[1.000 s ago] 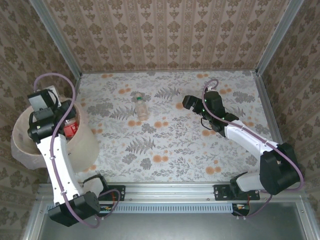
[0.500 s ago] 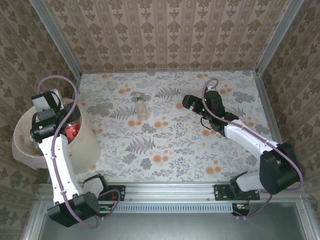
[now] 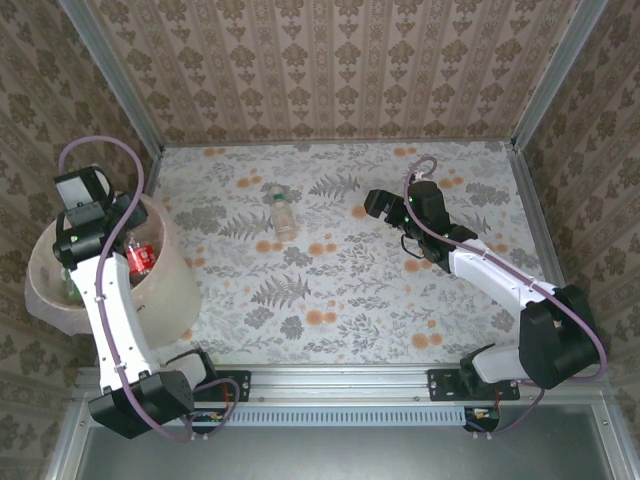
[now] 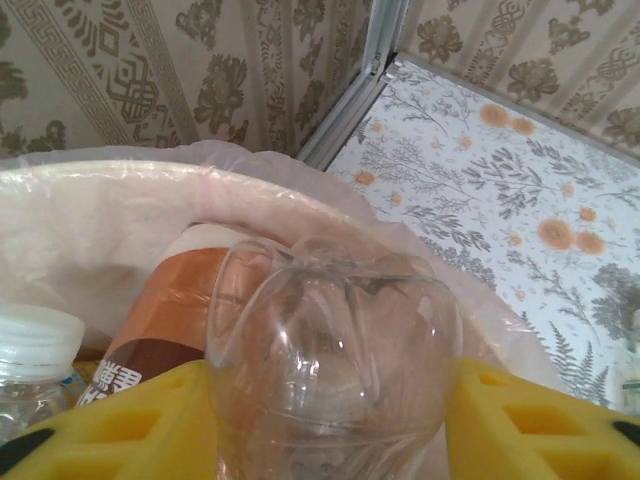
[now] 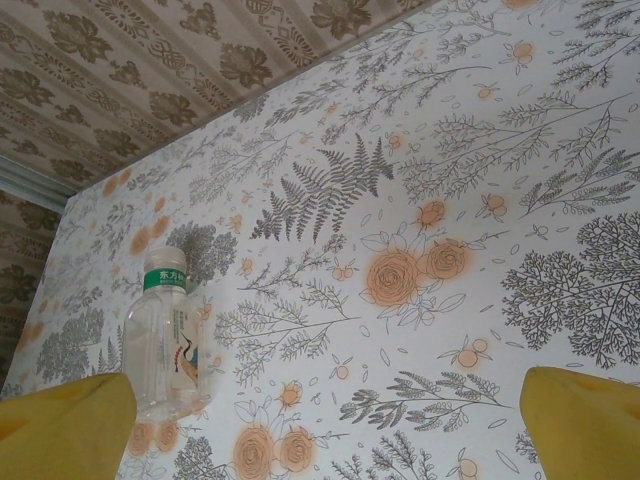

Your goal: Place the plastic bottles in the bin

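The bin [image 3: 165, 285] stands at the table's left edge, lined with clear plastic, and its rim [image 4: 150, 185] curves across the left wrist view. My left gripper [image 3: 90, 225] hangs over it, shut on a clear plastic bottle [image 4: 330, 340] whose base bulges between the yellow fingers [image 4: 120, 430]. In the bin lie a red-labelled bottle [image 3: 140, 256], a brown-labelled one [image 4: 170, 310] and a white-capped one [image 4: 35, 345]. Another bottle [image 3: 284, 213] with a green neck band [image 5: 168, 340] lies on the table. My right gripper [image 3: 375, 205] [image 5: 320, 430] is open, to the right of that bottle.
The table [image 3: 400, 290] wears a floral cloth with grey ferns and orange roses. Patterned walls close it in at the back and both sides, with metal corner posts [image 3: 545, 80]. The right arm's forearm [image 3: 490, 275] reaches across the table's right half.
The left wrist has shifted a little over the bin, back and to the left, with the clear bottle between its fingers. The right arm and the table bottle have not moved.
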Motion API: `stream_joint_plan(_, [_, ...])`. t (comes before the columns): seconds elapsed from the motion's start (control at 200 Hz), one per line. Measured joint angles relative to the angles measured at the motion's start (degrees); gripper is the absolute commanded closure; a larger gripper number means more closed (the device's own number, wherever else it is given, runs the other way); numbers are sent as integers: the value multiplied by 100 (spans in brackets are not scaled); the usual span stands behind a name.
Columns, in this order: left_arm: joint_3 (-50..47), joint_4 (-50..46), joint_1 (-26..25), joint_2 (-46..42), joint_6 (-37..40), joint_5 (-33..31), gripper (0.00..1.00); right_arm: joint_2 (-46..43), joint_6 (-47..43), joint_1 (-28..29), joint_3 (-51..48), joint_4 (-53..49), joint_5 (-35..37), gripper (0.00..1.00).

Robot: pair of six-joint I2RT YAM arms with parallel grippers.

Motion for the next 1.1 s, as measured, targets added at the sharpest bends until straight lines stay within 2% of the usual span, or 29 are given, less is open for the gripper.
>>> stream_joint_plan(0.185, [-387, 273, -2, -275, -94, -72, 64, 2, 0, 0, 2, -2, 0, 0])
stream_joint_plan(0.565, [-841, 688, 42, -372, -197, -293, 68, 238, 0, 0, 184, -48, -22, 0])
stream_joint_plan(0.62, [-839, 688, 46, -356, -223, -352, 63, 238, 0, 2, 184, -46, -22, 0])
stream_joint_plan(0.705, [-758, 603, 44, -341, -243, -400, 48, 240, 0, 0, 184, -59, -22, 0])
stream_joint_plan(0.785, [-573, 352, 46, -323, -278, -417, 40, 264, 0, 0, 186, -57, -22, 0])
stream_joint_plan(0.945, [-79, -302, 44, -334, -391, -389, 35, 334, 7, 0, 195, -61, -28, 0])
stream_joint_plan(1.1, [345, -621, -103, -492, -570, -297, 23, 339, 24, 0, 197, -63, -46, 0])
